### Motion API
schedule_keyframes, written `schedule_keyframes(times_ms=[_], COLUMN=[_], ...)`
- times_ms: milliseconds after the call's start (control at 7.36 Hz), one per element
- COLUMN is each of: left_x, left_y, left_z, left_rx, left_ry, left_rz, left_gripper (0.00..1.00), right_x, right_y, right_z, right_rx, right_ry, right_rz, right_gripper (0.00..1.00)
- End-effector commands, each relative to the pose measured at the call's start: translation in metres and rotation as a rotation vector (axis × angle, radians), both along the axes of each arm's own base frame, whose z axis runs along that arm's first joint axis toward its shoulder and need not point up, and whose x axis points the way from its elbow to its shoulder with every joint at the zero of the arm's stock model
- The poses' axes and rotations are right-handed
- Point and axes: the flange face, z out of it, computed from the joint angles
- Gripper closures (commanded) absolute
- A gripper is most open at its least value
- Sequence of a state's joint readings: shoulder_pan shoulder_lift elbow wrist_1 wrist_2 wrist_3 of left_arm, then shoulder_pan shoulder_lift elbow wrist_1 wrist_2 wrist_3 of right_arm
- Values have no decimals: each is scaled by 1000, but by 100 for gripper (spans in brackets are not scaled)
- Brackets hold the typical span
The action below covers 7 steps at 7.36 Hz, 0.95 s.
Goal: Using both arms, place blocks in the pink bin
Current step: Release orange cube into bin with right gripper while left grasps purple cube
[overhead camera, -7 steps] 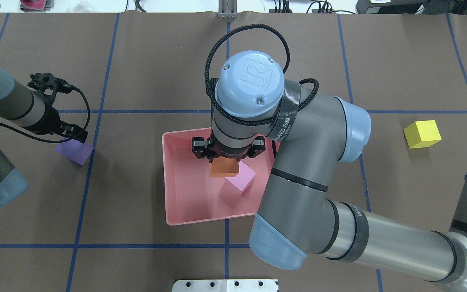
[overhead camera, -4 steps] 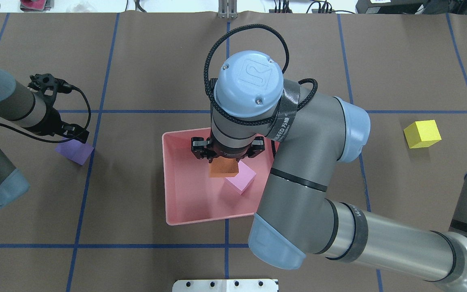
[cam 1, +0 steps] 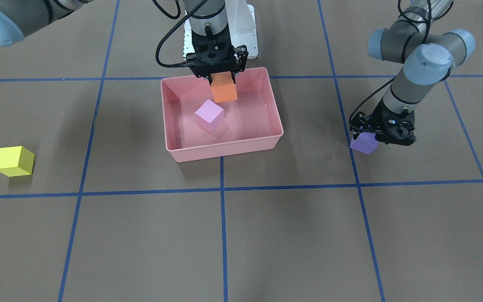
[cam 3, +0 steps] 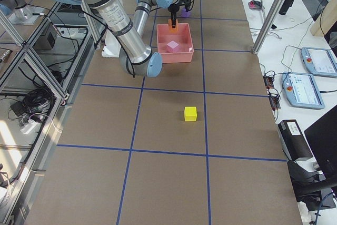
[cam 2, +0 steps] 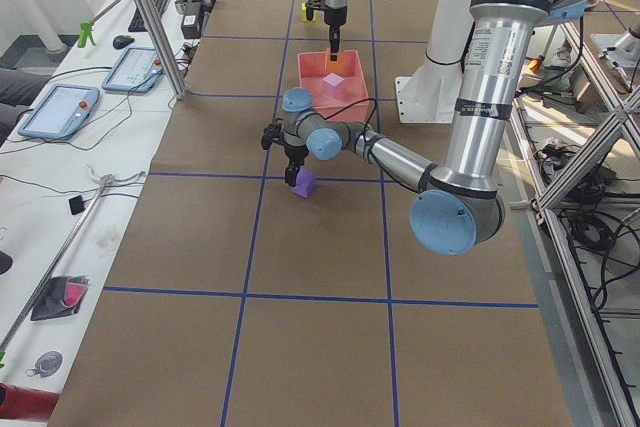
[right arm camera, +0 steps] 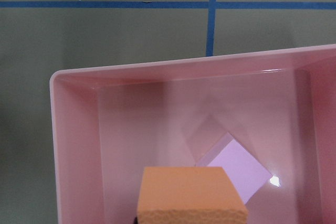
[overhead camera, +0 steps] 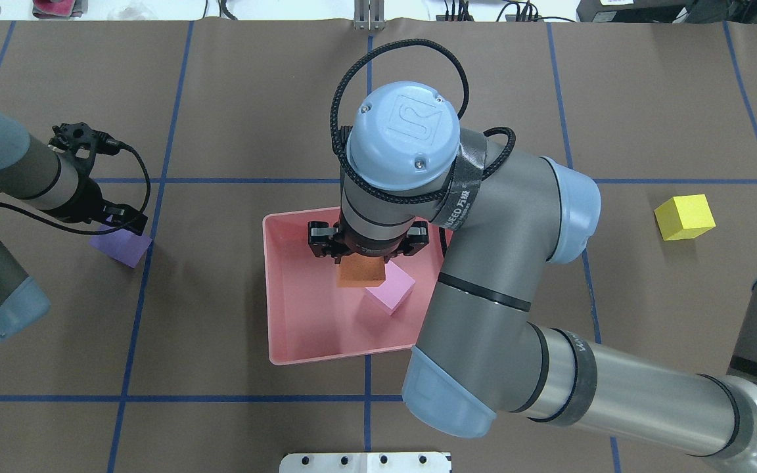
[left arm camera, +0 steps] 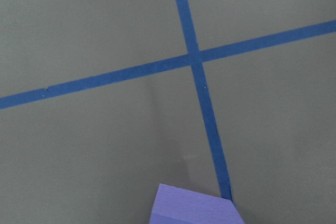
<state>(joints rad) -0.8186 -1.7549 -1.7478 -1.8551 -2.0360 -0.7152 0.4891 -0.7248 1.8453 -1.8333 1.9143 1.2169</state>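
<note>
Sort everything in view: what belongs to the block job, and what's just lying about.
Job: pink bin; orange block held in the right pincer; light pink block inside the bin; purple block at the left pincer; yellow block.
Lying about: tablets; white base plate; blue tape lines.

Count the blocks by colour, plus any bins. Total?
orange block: 1
light pink block: 1
purple block: 1
yellow block: 1
pink bin: 1
Total: 5 things (4 blocks, 1 bin)
</note>
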Motion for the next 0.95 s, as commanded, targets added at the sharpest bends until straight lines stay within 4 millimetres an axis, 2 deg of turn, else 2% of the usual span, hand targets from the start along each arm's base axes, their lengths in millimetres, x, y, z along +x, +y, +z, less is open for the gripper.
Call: schedule_keyframes(times_ms=[0, 408, 680, 816], left_x=[3, 16, 26, 26], left_y=[1, 9, 15, 16], left_z=[3, 7, 9, 7], left_rx=[-4, -24, -25, -41], left_ry=[-4, -8, -7, -3], left_rz=[6, 11, 19, 2], left_gripper=[0, 0, 2, 60], right_x=[2, 5, 20, 23], right_y=[1, -2, -20, -23], right_z=[-5, -9, -8, -8], right_rx=[-7, -11, -14, -13], right_ry=[-10, -16, -18, -18], right_rz=[9, 23, 50, 57], right_gripper=[1, 0, 1, 1])
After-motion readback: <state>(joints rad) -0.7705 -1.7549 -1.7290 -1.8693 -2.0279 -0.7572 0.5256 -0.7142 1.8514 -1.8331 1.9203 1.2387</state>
